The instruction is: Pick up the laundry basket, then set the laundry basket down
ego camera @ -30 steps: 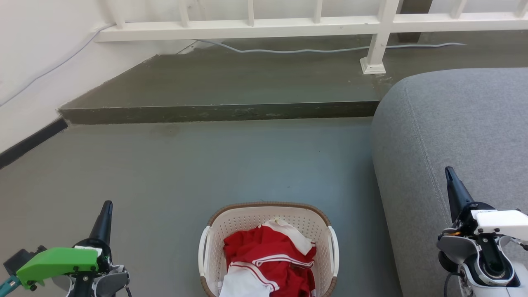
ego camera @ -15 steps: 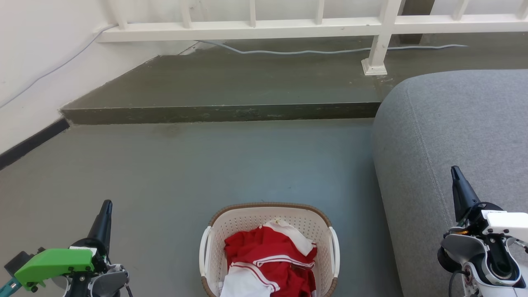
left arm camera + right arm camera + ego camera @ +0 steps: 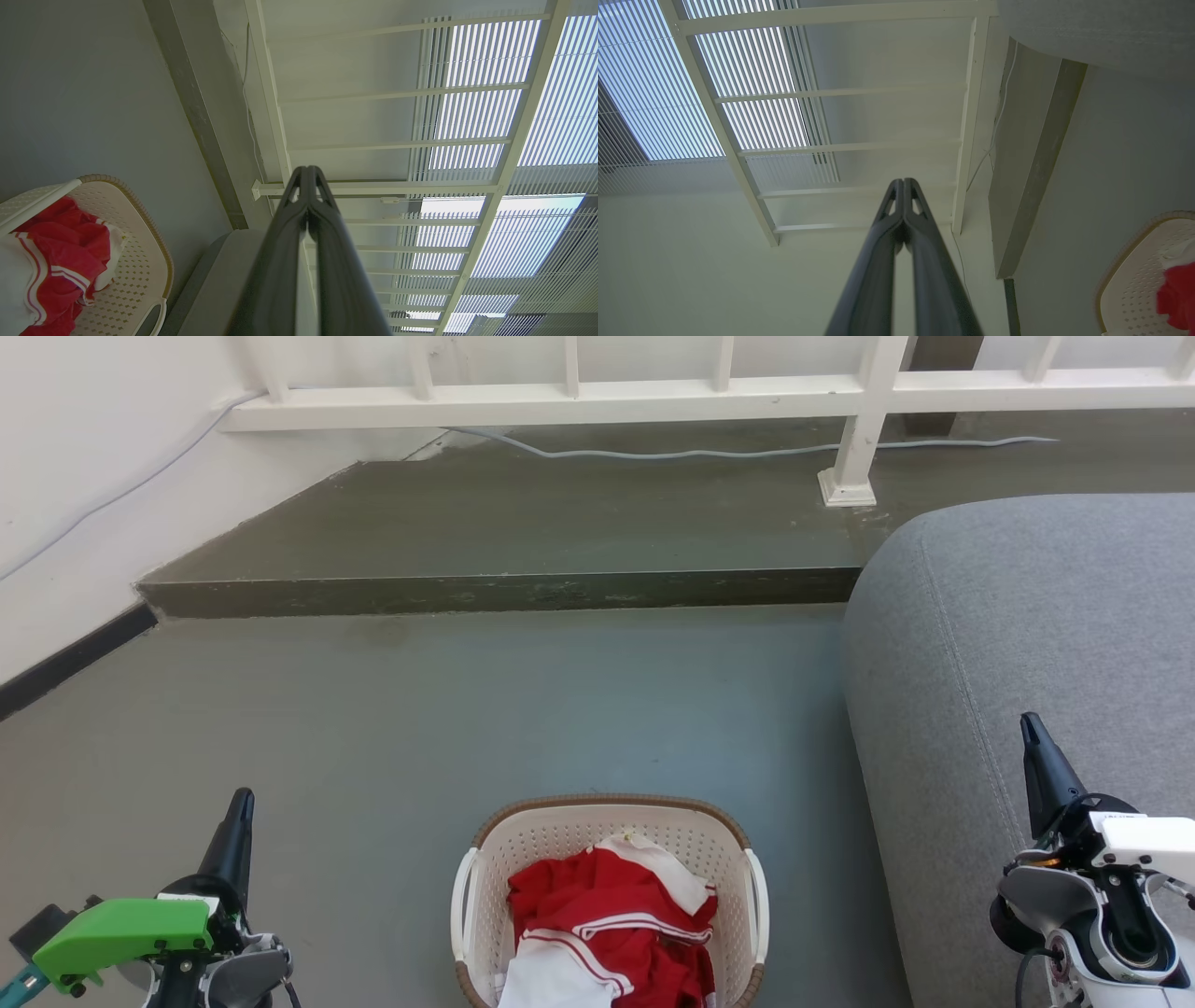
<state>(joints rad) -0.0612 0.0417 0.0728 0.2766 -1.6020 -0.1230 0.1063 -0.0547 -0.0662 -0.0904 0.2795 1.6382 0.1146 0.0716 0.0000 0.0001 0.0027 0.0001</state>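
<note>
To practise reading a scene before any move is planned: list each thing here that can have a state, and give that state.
laundry basket: upright on the floor, ungripped, holding clothes.
clothes: crumpled inside the laundry basket.
left gripper: shut, empty, clear of the laundry basket.
right gripper: shut, empty, clear of the laundry basket.

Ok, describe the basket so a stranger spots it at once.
Start at the grey sofa on the right of the head view; the basket stands on the floor just left of it. Its perforated cream walls, brown rim and the red and white clothes inside set it apart from the grey around.
</note>
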